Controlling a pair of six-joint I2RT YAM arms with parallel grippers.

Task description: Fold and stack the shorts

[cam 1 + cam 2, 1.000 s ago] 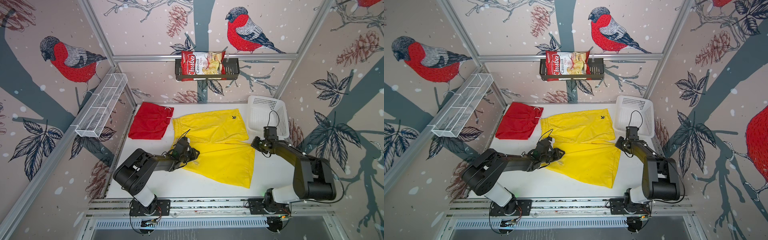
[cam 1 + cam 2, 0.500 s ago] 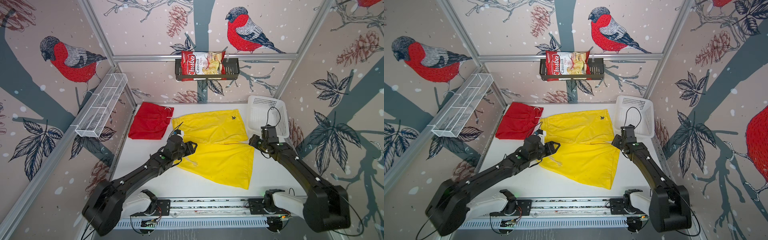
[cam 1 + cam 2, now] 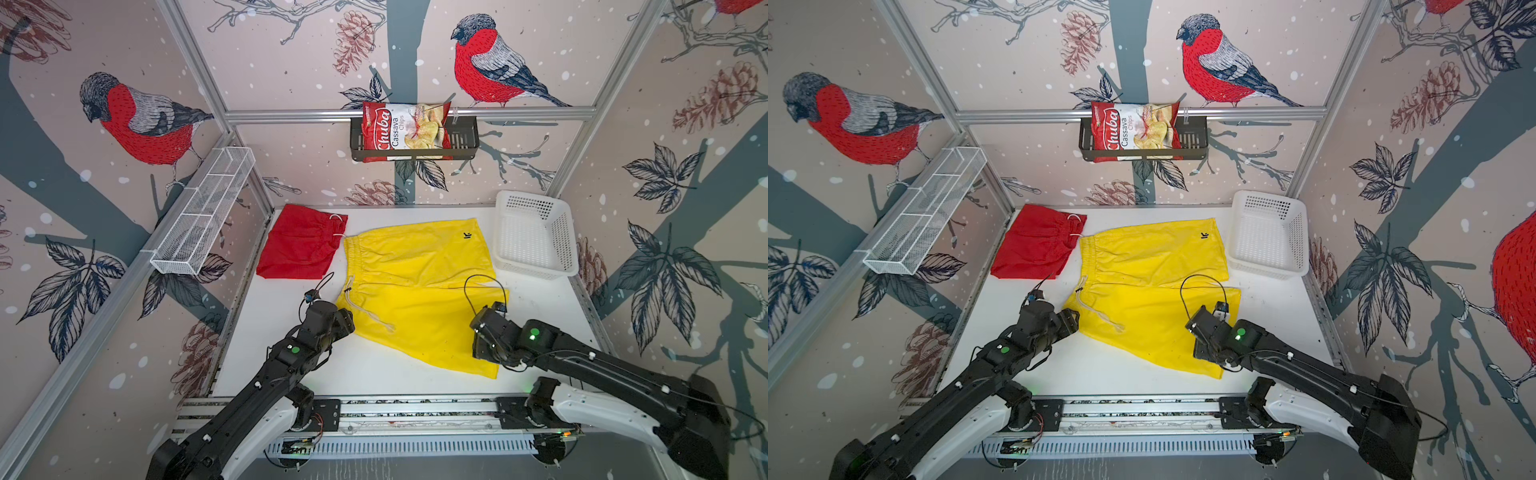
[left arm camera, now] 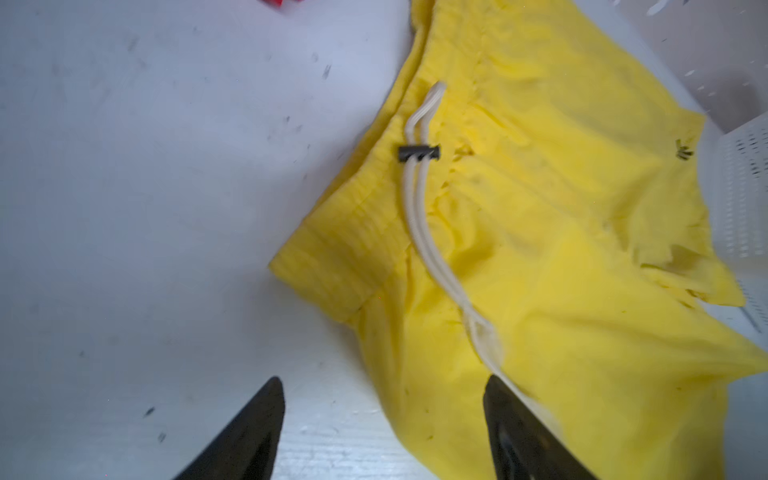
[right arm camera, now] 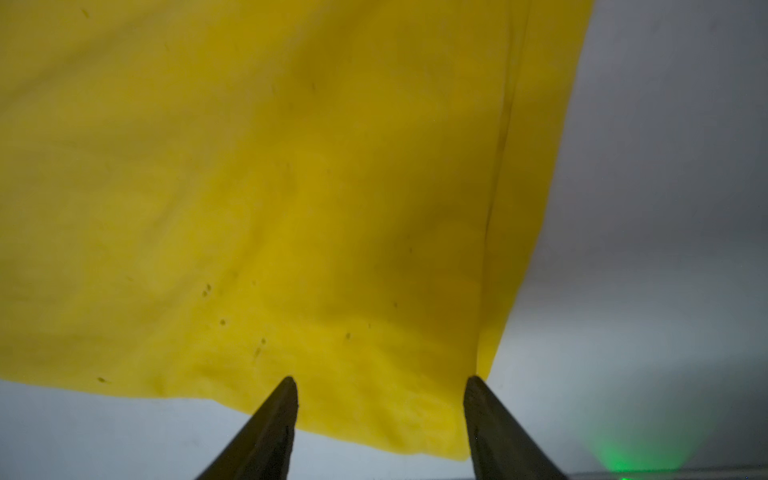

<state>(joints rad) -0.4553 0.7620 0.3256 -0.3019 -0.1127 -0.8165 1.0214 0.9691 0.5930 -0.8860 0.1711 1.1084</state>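
The yellow shorts [image 3: 419, 291] [image 3: 1154, 286] lie spread flat mid-table, waistband to the left, legs to the right. The red shorts [image 3: 301, 247] [image 3: 1036, 245] lie folded at the back left. My left gripper [image 3: 347, 322] [image 3: 1071, 322] [image 4: 384, 380] is open beside the near waistband corner, holding nothing. The white drawstring [image 4: 419, 216] runs past one fingertip. My right gripper [image 3: 484, 353] [image 3: 1204, 349] [image 5: 380, 380] hangs open over the near right hem corner of the yellow shorts [image 5: 291, 187]. The cloth lies flat below its tips, not pinched.
A white perforated basket [image 3: 536, 272] stands at the back right, close to the yellow shorts' far leg. On the back wall a red chips bag [image 3: 405, 131] sits in a black rack. A white wire shelf [image 3: 203, 212] hangs on the left wall.
Both grippers have opened and let go of the yellow shorts. Both arms have drawn back towards the near edge. The shorts now lie flat.
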